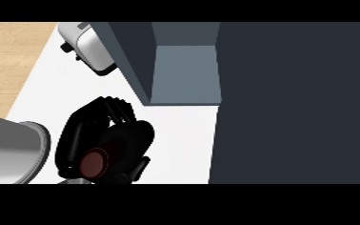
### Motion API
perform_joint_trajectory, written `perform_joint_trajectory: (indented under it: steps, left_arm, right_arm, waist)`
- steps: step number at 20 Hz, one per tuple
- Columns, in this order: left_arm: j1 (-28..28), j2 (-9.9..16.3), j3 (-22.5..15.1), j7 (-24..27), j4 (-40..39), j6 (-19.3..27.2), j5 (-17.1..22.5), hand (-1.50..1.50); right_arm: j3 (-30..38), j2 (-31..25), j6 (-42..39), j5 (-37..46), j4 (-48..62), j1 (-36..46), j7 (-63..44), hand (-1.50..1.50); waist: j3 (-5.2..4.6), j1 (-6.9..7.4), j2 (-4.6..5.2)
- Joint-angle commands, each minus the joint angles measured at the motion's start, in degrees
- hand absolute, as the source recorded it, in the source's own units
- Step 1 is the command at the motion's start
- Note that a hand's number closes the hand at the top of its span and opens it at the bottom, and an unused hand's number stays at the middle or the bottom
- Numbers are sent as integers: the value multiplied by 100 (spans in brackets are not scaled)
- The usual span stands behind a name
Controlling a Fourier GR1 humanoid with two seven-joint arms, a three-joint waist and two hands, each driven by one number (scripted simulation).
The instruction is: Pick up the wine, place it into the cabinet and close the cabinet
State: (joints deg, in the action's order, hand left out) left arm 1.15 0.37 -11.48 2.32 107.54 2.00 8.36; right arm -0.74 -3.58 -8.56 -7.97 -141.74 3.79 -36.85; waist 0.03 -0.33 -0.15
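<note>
Below, white counter (179, 133) beside dark open cabinet (184, 74), wooden floor (21, 52) left.

Light falls evenly and softly over the white counter (175, 128), which reads bright with no glare. The cabinet (281, 100) is dark and flat in tone, its open inside (184, 74) a paler grey. The black hand (84, 133) and the dark bottle (119, 148) merge, so their outlines are hard to separate. Shadows seem faint. Edges look slightly soft throughout.
</note>
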Motion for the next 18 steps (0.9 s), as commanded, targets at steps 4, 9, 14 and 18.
perform_joint_trajectory:
  steps: [4,9,14,18]
  left_arm:
    - [831,-36,-1211,-19,-346,1493,-76,150]
    - [1733,-37,-1523,-1062,-29,2476,-108,150]
    - [2392,-37,-1568,-887,-844,2925,-113,150]
    - [2943,-37,-1815,-1008,-1060,3551,-89,150]
  right_arm:
    - [417,-176,149,-728,-420,391,-571,-150]
    - [-223,217,94,-167,-380,-65,-181,-150]
    - [237,83,-157,-712,-585,-345,-12,-150]
    - [33,76,57,-320,-401,229,-249,-150]
  waist:
    - [-3,-29,10]
    - [1,-28,3]
    - [2,-60,7]
    - [-2,-37,8]
